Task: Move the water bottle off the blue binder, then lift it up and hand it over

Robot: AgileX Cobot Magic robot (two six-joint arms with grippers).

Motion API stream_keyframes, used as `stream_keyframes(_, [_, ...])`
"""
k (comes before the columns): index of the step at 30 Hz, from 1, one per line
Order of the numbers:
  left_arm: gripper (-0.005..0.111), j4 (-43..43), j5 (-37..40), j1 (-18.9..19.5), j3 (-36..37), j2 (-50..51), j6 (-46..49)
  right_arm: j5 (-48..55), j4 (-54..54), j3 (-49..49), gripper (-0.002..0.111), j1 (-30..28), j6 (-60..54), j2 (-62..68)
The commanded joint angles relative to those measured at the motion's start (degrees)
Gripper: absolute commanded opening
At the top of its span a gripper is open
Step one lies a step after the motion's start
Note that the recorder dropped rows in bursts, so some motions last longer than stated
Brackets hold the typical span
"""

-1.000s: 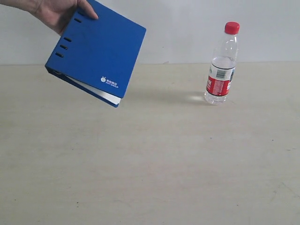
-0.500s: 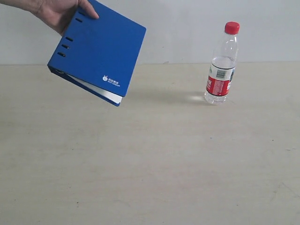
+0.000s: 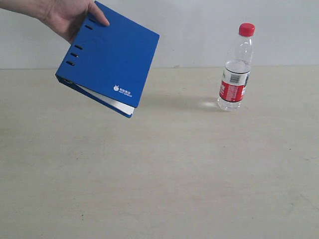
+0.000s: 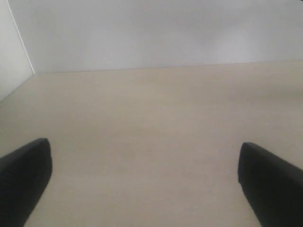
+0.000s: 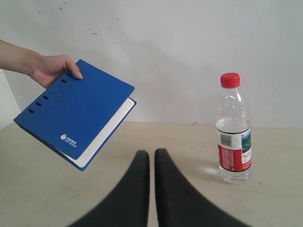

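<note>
Binder [image 3: 107,55] logo [image 3: 122,90], bottle [image 3: 236,67] label [image 3: 232,89]: txt unreadable.

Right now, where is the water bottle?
The water bottle stands upright on the table, on the right in the exterior view. It is apart from the blue binder, which a hand holds up on the left.

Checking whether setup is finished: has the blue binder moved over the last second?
Yes. The blue binder, held in the air, has drifted slightly right and down, toward the water bottle, which stands where it was on the table.

Exterior elevated facing wall [image 3: 199,30], wrist views low, right shares water bottle [image 3: 233,89]
</note>
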Motion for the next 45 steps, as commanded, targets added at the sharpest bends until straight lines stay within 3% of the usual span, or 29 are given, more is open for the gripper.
stream_keyframes(1, [0.108,-0.80,-0.09,-0.43,0.18,-0.16,0.46,-0.07,-0.23,0.01,0.001,0.05,-0.06,-0.18])
stream_keyframes(10, [0.107,-0.27,-0.52,-0.43,0.18,-0.16,0.46,-0.07,-0.23,0.01,0.001,0.05,-0.06,-0.18])
stream_keyframes(13, [0.099,-0.27,0.10,-0.43,0.18,-0.16,0.46,-0.07,-0.23,0.01,0.001,0.05,-0.06,-0.18])
stream_keyframes(16, [0.070,-0.27,1.76,-0.43,0.18,-0.16,0.46,-0.07,-0.23,0.01,0.001,0.05,-0.06,-0.18])
stream_keyframes(19, [0.017,-0.27,3.86,-0.43,0.18,-0.16,0.46,-0.07,-0.23,0.01,0.001,0.05,-0.06,-0.18])
stream_keyframes(20, [0.006,0.71,4.63,-0.43,0.18,-0.16,1.13,-0.07,-0.23,0.01,0.001,0.05,-0.06,-0.18])
stream_keyframes(45, [0.004,0.31,4.63,-0.43,0.18,-0.16,0.66,-0.08,-0.23,0.01,0.001,0.05,-0.04,-0.18])
